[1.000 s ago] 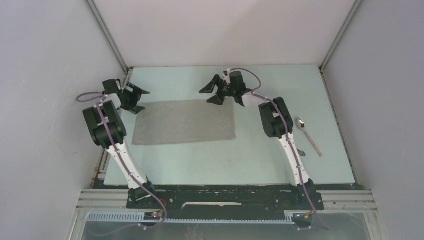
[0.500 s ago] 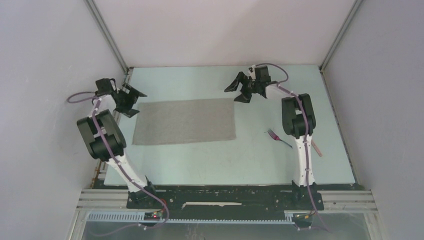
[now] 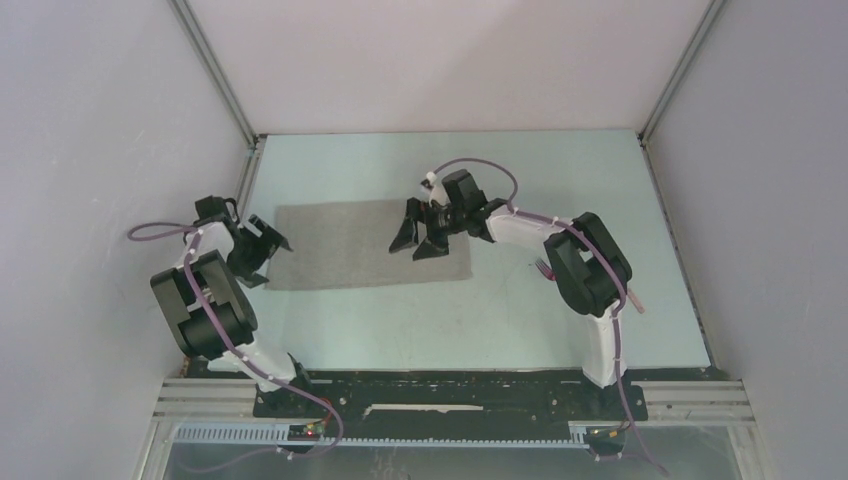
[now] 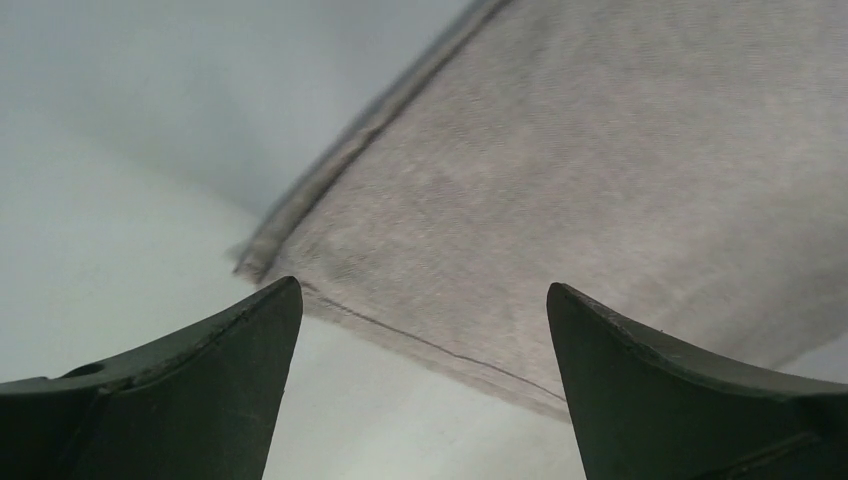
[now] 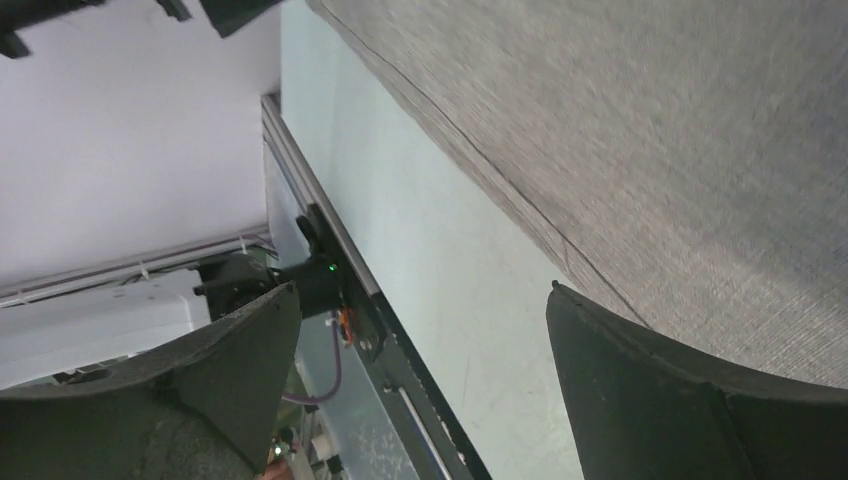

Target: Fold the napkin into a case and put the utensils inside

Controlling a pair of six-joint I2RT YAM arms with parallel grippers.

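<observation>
Both sets of jaws stand wide apart: your left gripper at the left edge of the flat grey-beige cloth napkin, your right gripper above its right end. Grab unevenly and the fold likely skews. The pink-tined metal fork waits right of the napkin.

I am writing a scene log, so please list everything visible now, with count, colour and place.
napkin: one, grey-beige, flat on the table, left of middle.
fork: one, metal, right of the napkin; only the tines show.
handle tip: one, pinkish, beside the right arm; the rest is hidden.
table: one, pale blue-green.
walls: three, whitish, around the table.
left arm: one, black and white; jaws open at the napkin's near left corner.
right arm: one, black and white; jaws open over the napkin's right part.
</observation>
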